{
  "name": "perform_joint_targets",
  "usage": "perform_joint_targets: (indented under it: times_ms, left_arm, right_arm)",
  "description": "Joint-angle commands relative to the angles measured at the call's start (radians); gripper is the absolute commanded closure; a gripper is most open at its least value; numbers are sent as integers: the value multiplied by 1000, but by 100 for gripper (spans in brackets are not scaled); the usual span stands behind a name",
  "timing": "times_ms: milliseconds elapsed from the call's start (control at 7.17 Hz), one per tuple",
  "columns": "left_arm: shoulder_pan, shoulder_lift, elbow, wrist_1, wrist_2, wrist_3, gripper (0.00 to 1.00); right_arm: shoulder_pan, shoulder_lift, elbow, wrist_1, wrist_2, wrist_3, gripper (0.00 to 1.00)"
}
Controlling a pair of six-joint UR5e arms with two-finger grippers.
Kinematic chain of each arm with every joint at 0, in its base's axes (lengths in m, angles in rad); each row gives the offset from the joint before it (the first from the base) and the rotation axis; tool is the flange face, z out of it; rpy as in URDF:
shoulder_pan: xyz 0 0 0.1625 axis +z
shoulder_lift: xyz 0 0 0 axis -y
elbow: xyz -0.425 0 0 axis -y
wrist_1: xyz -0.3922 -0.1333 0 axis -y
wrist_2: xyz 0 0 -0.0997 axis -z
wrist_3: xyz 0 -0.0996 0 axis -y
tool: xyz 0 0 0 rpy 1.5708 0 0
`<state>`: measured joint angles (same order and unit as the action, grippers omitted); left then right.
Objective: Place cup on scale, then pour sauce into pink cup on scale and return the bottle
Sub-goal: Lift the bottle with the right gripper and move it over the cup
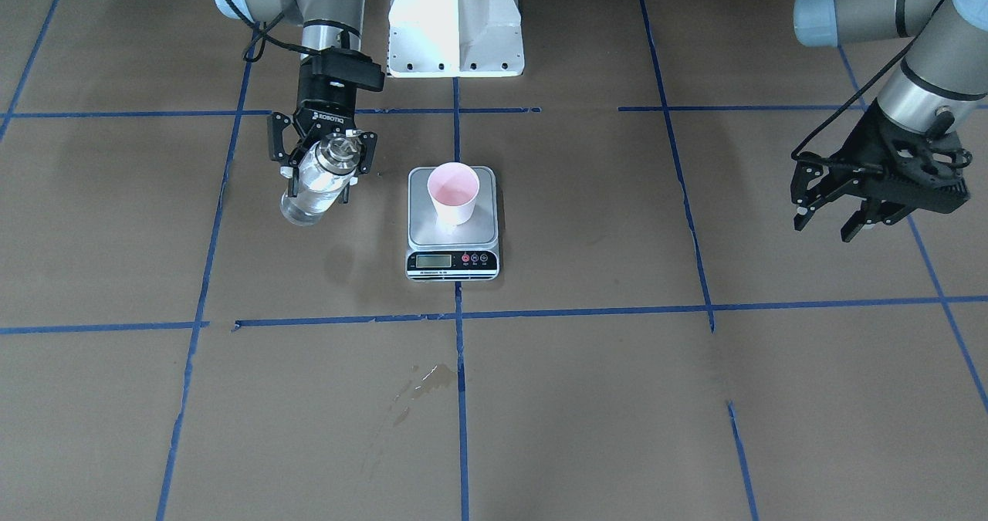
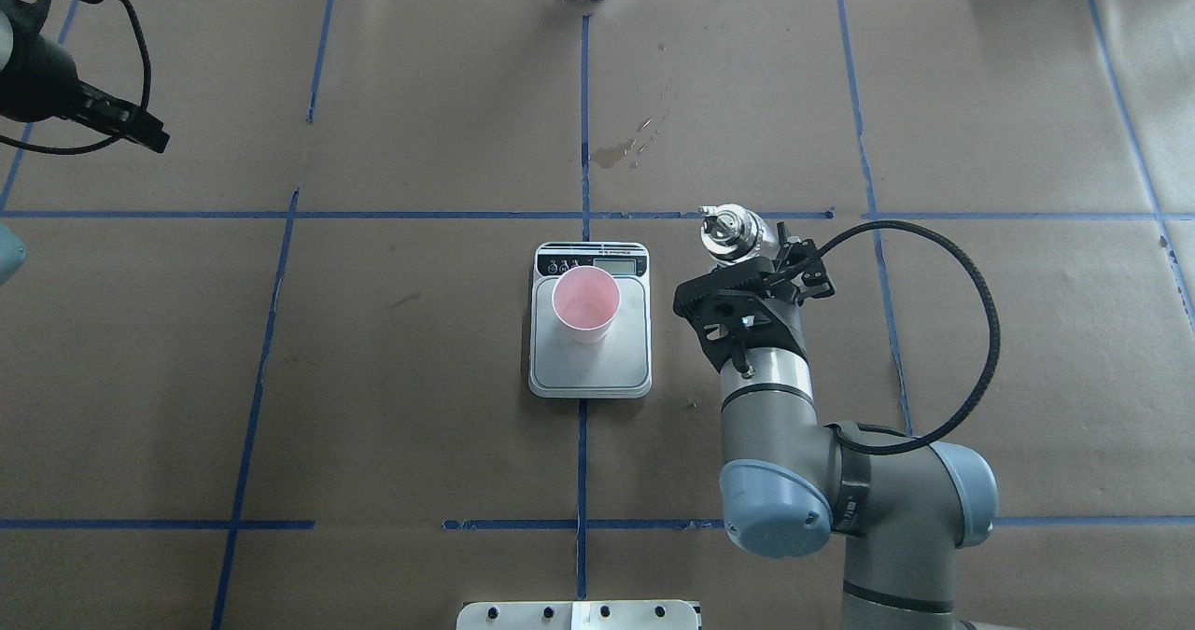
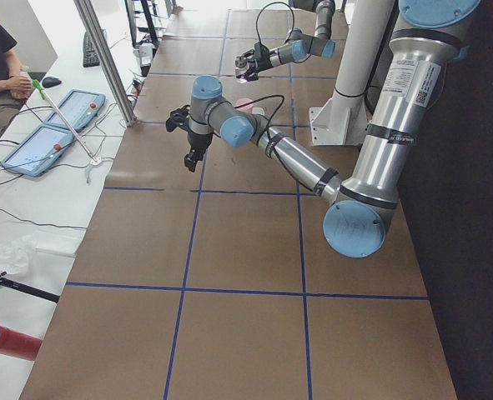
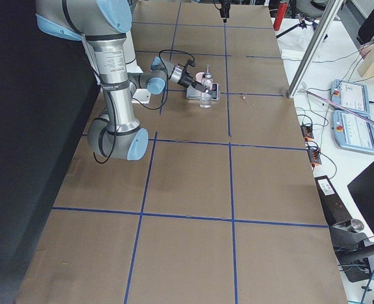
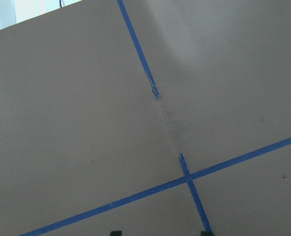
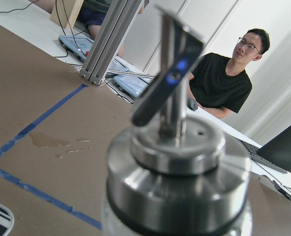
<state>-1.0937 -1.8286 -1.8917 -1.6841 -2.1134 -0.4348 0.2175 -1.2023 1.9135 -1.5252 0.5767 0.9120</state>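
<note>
Cup [image 1: 454,193] was found already seated on the scale [image 1: 423,231] platform, mid-counter, with the display strip turned to the operators' edge. Bottle [image 1: 311,191] was clamped just below the pourer cap [image 2: 730,229] by the right gripper [image 1: 324,167]. It was held roughly upright, just beside the scale toward the counter's right end and apart from it. Its base was clear of the counter. Sauce [image 1: 301,206] was barely distinguishable through the glass, and none could be confirmed in the cup. Left gripper [image 1: 824,226] was held spread and empty near the left end. A wet patch [image 1: 423,380] was noted toward the operators' edge.

Step judged: pour pending. Next move: bottle to be carried over the cup rim, spout leading, then tilted slowly.
</note>
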Motion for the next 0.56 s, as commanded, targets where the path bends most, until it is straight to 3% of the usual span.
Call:
perform_joint_targets:
  times_ms: [0, 279, 418]
  left_arm:
    - [0, 2, 0, 1, -11, 1, 38]
    - [0, 8, 2, 1, -31, 1, 38]
    - [0, 21, 0, -2, -43, 2, 38]
  right_arm:
    - [-4, 36, -4, -99, 18, -21, 100]
    - [-21, 116, -10, -416, -58, -126, 100]
    - [-32, 139, -10, -450, -64, -151, 100]
